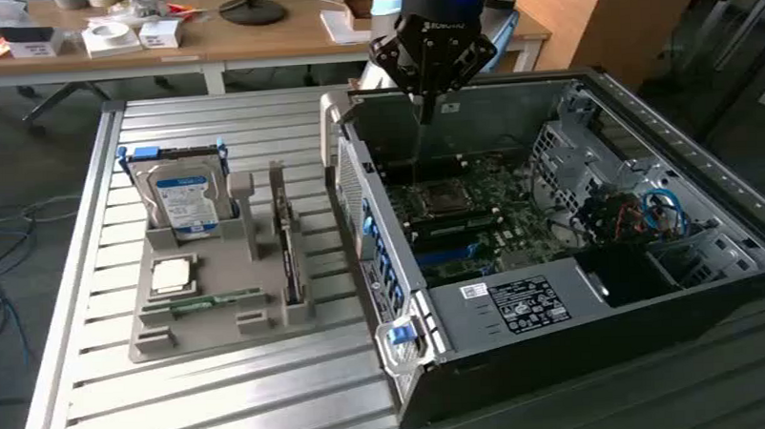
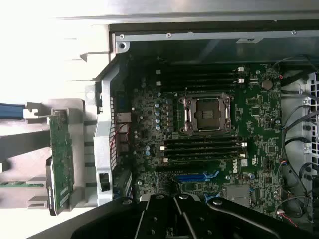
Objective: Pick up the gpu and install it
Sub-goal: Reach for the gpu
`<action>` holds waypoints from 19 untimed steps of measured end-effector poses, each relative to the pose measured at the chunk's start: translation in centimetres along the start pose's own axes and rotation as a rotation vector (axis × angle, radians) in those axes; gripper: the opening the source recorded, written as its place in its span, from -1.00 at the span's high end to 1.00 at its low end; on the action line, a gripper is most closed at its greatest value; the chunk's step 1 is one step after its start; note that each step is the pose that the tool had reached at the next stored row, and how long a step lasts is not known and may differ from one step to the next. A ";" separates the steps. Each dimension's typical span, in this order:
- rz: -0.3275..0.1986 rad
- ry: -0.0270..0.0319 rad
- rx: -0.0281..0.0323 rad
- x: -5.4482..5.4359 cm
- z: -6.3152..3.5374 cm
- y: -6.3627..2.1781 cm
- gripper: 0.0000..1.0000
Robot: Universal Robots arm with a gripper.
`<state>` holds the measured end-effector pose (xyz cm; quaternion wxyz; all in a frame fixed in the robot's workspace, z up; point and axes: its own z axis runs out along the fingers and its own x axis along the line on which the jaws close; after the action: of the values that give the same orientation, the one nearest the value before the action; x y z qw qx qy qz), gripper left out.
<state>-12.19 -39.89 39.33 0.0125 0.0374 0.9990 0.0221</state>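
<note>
The gpu point(image 1: 285, 239) stands on edge in a slot of the grey holder point(image 1: 221, 327), a thin dark card with a tan face. In the wrist view the gpu point(image 2: 61, 160) shows its green board side, beside the case's metal wall. My gripper point(image 1: 420, 118) hangs over the back part of the open computer case point(image 1: 554, 309), above the motherboard point(image 1: 478, 221), well apart from the card. Its fingers point(image 2: 175, 203) are shut together with nothing between them. In the wrist view the motherboard point(image 2: 209, 144) lies below with an empty processor socket point(image 2: 207, 113).
The holder also carries a silver hard drive point(image 1: 184, 198), a processor chip point(image 1: 171, 272) and a green memory stick point(image 1: 207, 301). Cables point(image 1: 644, 215) fill the case at the exterior view's right. All rests on a slatted metal table point(image 1: 236, 391); a wooden desk point(image 1: 224, 44) stands behind.
</note>
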 end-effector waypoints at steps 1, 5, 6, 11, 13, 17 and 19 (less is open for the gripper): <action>0.000 0.0000 0.0000 0.0 0.00 0.00 0.79; 0.000 0.0000 0.0000 0.0 0.00 0.00 0.79; 0.000 0.0000 0.0000 0.0 0.00 0.00 0.79; 0.000 0.0000 0.0000 0.0 0.00 0.00 0.79; 0.000 -0.0002 -0.0002 0.1 0.01 0.00 0.79; 0.000 -0.0001 0.0000 0.6 0.01 -0.05 0.79; 0.000 0.0000 -0.0001 1.1 0.02 -0.09 0.79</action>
<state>-13.34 -39.88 39.28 0.0125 0.0374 0.9990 0.0221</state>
